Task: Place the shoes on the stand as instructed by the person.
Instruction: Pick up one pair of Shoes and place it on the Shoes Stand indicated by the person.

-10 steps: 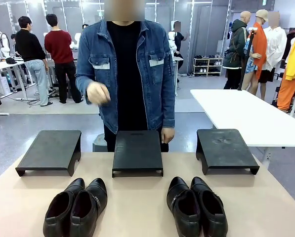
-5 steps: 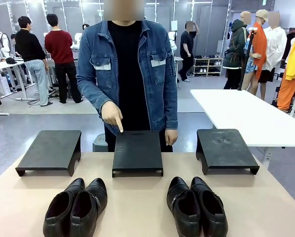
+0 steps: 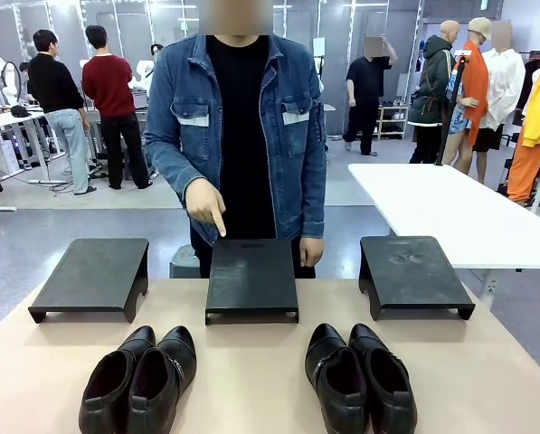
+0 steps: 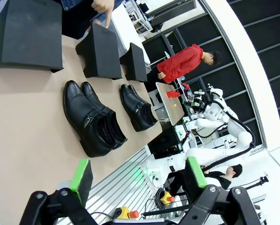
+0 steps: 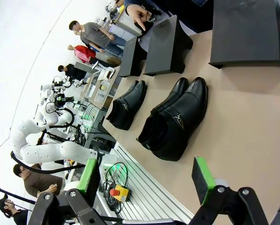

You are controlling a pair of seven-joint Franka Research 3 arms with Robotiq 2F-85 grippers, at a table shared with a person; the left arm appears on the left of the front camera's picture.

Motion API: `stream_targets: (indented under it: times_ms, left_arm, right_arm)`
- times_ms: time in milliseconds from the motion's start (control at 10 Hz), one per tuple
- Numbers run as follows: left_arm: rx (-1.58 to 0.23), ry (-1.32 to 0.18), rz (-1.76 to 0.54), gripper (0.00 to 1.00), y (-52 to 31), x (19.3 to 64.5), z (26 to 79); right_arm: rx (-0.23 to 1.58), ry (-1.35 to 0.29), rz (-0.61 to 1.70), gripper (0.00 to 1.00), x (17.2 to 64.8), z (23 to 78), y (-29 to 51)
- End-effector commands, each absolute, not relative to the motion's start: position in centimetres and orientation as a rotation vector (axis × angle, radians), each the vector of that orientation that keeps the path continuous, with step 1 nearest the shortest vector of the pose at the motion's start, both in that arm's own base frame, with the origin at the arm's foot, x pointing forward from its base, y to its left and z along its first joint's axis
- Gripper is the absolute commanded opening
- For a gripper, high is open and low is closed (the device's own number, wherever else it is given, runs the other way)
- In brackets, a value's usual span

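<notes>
You see: left gripper (image 4: 139, 174), black linkage fingers, green pads (image 4: 81, 172), grey pivot screws | right gripper (image 5: 146, 177), same black frame, green pads (image 5: 201, 176) | person (image 3: 238, 136), blue denim jacket, chest pockets, long sleeves, black T-shirt beneath

Heels of the left shoes (image 3: 156, 380) and right shoes (image 3: 342, 380) are cut off; the middle stand (image 3: 251, 276) hides the person's (image 3: 242, 136) legs.

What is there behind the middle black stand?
The person stands right behind the middle stand, one hand pointing down at its back edge. The stand covers the person's legs.
</notes>
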State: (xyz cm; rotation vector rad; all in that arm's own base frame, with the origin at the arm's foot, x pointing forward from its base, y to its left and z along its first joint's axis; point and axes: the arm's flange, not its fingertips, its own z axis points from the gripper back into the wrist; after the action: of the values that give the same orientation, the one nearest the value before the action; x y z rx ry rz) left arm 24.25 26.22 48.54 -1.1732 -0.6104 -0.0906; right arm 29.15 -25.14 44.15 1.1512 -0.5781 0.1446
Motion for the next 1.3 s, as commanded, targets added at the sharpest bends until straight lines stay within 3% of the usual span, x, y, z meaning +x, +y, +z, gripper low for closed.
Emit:
stream_targets:
  times_ms: [0,300,600,1200]
  left_arm:
    - [-1.173,-0.610,-0.091,1.00,26.2,24.2,48.5]
    - [-0.997,-0.449,-0.286,1.00,20.0,25.6,56.1]
    - [-0.865,-0.270,-0.376,1.00,9.5,26.7,60.4]
    - [-0.389,-0.194,-0.375,1.00,-8.8,27.3,59.5]
  right_arm:
    - [1.157,-0.584,0.148,1.00,29.1,44.3,-25.2]
    - [1.157,-0.584,0.148,1.00,29.1,44.3,-25.2]
    - [1.157,-0.584,0.148,1.00,29.1,44.3,-25.2]
    - [1.157,-0.584,0.148,1.00,29.1,44.3,-25.2]
